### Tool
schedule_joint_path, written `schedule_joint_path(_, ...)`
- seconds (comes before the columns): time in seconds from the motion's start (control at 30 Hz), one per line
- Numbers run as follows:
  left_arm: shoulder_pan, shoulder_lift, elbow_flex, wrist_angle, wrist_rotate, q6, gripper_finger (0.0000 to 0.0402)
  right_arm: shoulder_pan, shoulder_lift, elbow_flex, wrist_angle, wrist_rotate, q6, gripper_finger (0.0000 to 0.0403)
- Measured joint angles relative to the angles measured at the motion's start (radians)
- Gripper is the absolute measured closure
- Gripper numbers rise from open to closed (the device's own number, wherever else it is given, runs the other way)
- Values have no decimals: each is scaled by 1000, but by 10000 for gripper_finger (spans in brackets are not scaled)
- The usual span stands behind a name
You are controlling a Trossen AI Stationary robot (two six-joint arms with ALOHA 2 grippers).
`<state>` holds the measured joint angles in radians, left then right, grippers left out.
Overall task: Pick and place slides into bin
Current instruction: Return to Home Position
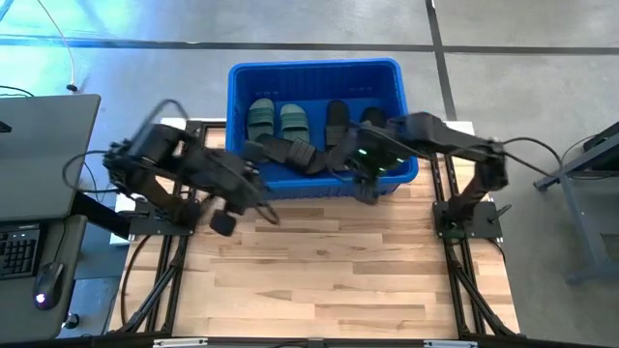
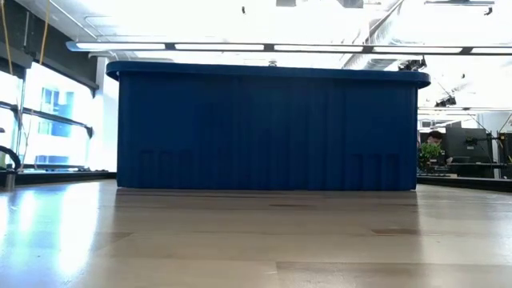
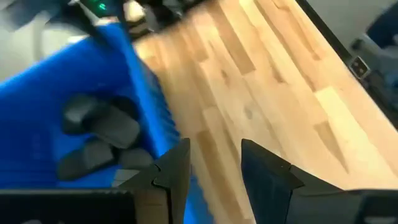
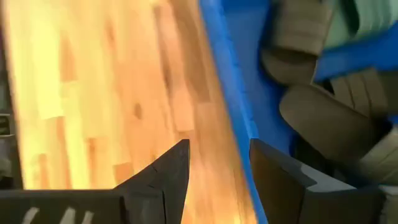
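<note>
Pale wood planks make up the bench [image 1: 338, 261], which fills the lower half of the high view with no slide lying on it. At its far edge sits the bin [image 1: 314, 70], a large bright blue crate; in the low view its ribbed wall spans most of the width and neither arm shows. The two dark arms reach in from either side towards the bin's near wall. The slides are inside the bin: a muted green pair [image 1: 279, 121] lies side by side towards the left, with black slides [image 1: 338, 121] beside them and more black ones along the near wall, partly hidden under the arms, so the full count cannot be confirmed. The left gripper [image 1: 224, 218] hangs over the bench just beside the bin's near left corner. Its wrist view shows its fingers [image 3: 177, 165] spread apart with nothing between them, bare wood ahead and several black slides behind the blue wall. The right gripper [image 1: 368, 190] is at the bin's near wall towards the right corner. Its fingers [image 4: 174, 168] are likewise released and empty, straddling the line where the bench meets the blue rim. Judging by this, the placing looks finished and the step in hand is the return to rest. The next move calls for each arm to lift clear of the rim and fold back towards its base without catching the bin.
</note>
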<state>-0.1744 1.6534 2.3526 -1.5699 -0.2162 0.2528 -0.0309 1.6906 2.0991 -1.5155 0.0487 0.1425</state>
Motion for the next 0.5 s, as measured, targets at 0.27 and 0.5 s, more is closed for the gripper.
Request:
schedule_joint_path(0.27,-150,-257,-204,0,-203,-161,275,282,-291,-121,142,145,83,240)
schedule_joint_path(0.5,-399,-550,-701,81,-463,-482,275,535,-632,-680,565,244,146,250)
